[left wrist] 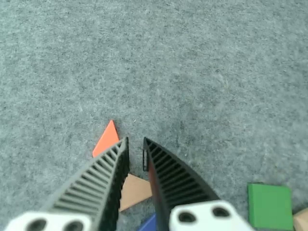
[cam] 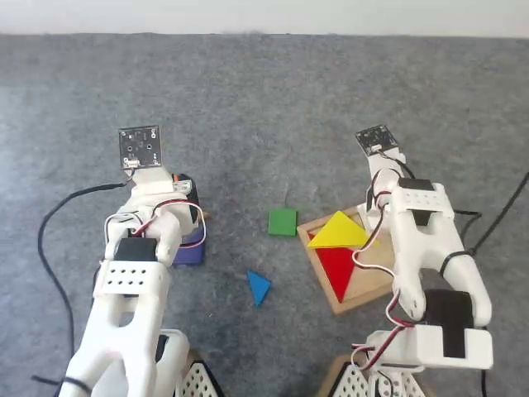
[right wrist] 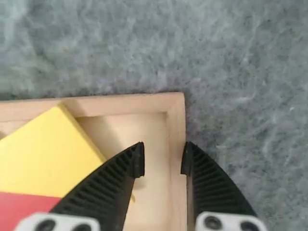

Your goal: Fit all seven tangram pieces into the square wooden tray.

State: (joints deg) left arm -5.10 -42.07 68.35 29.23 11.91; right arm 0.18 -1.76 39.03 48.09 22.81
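Left jaws slightly apart above tan piece (left wrist: pixel 136 191), orange triangle (left wrist: pixel 107 139) beside one tip, right jaws apart astride tray rim (right wrist: pixel 176 126)

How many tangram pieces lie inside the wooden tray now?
2. The yellow triangle lies at the far side of the tray, the red triangle beside it, nearer the arms. The right arm covers part of it; more may be hidden.

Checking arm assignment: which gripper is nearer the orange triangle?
Left. The left gripper is right beside the orange triangle, tips just next to it. The right gripper is over a corner of the wooden tray, well away.
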